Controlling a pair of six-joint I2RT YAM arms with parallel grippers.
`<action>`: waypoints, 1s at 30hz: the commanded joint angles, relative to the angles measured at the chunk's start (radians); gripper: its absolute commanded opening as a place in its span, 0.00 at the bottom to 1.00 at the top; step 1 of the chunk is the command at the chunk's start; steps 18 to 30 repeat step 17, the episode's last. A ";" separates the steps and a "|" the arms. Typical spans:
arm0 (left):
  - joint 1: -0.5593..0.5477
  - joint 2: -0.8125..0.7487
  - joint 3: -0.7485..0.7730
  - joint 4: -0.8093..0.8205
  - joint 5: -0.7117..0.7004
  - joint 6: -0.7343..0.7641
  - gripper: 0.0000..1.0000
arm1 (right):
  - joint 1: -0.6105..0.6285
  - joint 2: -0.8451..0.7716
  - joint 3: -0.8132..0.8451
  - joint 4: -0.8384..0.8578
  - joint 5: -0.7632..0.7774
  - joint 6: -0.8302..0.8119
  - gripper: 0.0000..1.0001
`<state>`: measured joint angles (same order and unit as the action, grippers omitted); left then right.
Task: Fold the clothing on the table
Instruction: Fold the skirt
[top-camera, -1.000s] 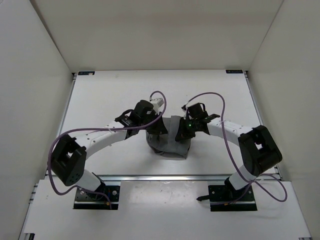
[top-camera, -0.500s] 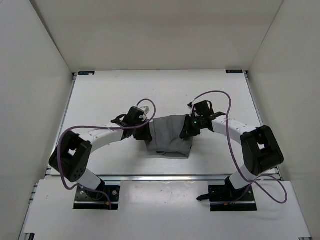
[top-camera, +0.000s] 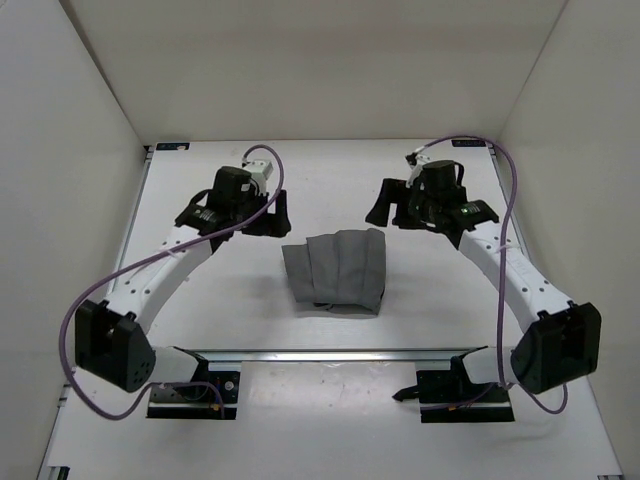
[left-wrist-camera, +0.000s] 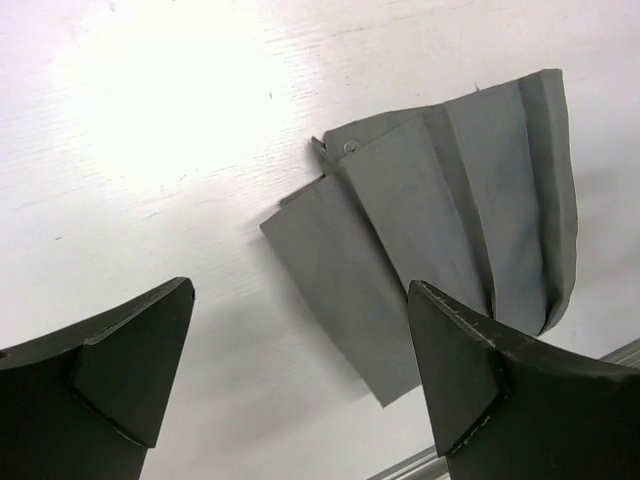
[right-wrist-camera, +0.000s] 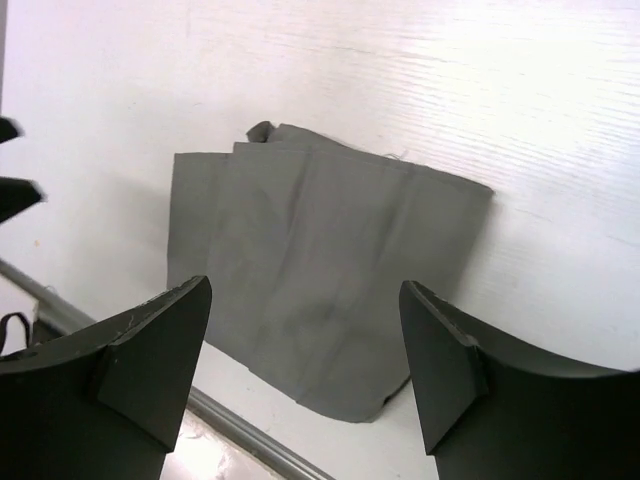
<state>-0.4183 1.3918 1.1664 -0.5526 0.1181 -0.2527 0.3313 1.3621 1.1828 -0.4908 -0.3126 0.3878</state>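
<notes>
Releasing has just taken place on both sides. One second earlier both pincers were pressed together low against the clothing (top-camera: 335, 270). Now the left gripper (top-camera: 278, 215) stands spread wide and empty at 11 o'clock of the garment, and the right gripper (top-camera: 385, 205) stands spread and empty at 1 o'clock of it. Both are clear of the fabric and raised above the table (top-camera: 330, 170).

The clothing was bunched between the fingers then. It now lies flat as a compact grey rectangle just toward 6 o'clock from the table centre, near the front rail. Lengthwise creases run from 12 to 6 o'clock across it.

Judgement: the fold has been laid down and let go, so the task appears close to complete. The left wrist view shows one lower layer offset beyond the stack edge. That layer may need squaring.
</notes>
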 joint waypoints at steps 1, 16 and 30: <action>0.013 -0.109 -0.043 -0.101 -0.078 0.064 0.98 | -0.012 -0.083 -0.067 -0.054 0.107 -0.027 0.74; 0.075 -0.381 -0.366 -0.050 -0.034 -0.010 0.98 | -0.210 -0.400 -0.402 -0.025 -0.006 -0.026 0.75; 0.066 -0.379 -0.376 -0.047 -0.046 -0.007 0.99 | -0.193 -0.394 -0.402 -0.025 0.007 -0.017 0.78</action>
